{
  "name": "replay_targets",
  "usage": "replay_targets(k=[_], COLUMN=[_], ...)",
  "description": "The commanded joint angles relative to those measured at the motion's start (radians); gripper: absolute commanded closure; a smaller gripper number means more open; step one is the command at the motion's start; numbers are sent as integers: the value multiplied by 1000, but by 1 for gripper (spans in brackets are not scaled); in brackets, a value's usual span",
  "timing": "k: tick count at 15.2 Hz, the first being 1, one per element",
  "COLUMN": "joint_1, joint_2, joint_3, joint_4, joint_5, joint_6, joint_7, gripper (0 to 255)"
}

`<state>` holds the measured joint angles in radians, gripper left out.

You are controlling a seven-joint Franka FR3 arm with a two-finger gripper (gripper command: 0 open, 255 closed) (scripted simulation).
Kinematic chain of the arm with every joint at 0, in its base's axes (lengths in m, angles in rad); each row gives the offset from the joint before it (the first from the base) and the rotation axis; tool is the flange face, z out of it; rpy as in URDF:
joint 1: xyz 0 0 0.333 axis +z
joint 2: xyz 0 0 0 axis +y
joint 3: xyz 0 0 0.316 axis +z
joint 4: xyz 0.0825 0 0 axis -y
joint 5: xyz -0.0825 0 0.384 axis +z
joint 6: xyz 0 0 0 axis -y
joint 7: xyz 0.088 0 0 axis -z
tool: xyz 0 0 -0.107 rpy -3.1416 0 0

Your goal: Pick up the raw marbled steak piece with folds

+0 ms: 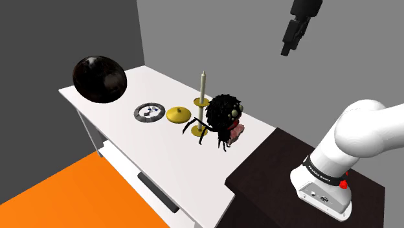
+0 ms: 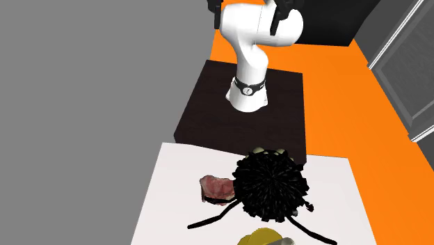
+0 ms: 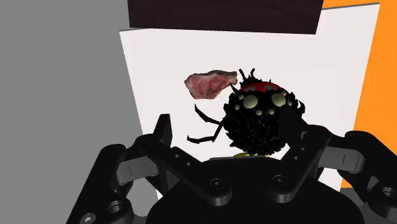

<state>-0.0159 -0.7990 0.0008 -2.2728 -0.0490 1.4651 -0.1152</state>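
1. Where the white table (image 1: 123, 91) ends nearest the dark stand (image 1: 272, 162), the steak (image 2: 217, 186) is recorded: raw, pink-red, marbled and folded, laid flat on the tabletop.
2. The steak is placed just beside a black furry spider figure (image 1: 223, 113) (pale round eyes, thin bent legs). In the shoulder view it is partly covered by the spider's body. In the second exterior view it is seen at the spider's left, with one thin leg stretched out below it. Whether the two touch cannot be told.
3. The gripper (image 1: 285, 50) is held high above the table, well apart from every item. Its fingers are spread, and nothing is clasped between them.
4. The white arm (image 1: 362, 129) is mounted on the stand.
5. Further along the table from the spider, these are listed in order:
   - a pale candle (image 1: 202, 84) in a brass-coloured holder (image 1: 201, 103)
   - a yellow domed lid (image 1: 179, 114)
   - a grey ring-shaped dish (image 1: 149, 111)
   - a large glossy black rounded object (image 1: 99, 79) at the far end
6. An orange floor (image 1: 58, 194) is shown below the table, and grey walls (image 1: 213, 32) behind it.
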Motion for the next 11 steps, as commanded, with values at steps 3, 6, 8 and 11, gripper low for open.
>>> replay_targets(k=[3,6,8,11], joint_1=[-20,-48,-66,-90], joint_2=[5,22,40,79], joint_3=[15,39,55,79], joint_4=[-62,-148,-200,-270], joint_5=[20,52,73,106], joint_6=[56,144,206,303], joint_7=[71,176,244,345], gripper=[0,0,0,0])
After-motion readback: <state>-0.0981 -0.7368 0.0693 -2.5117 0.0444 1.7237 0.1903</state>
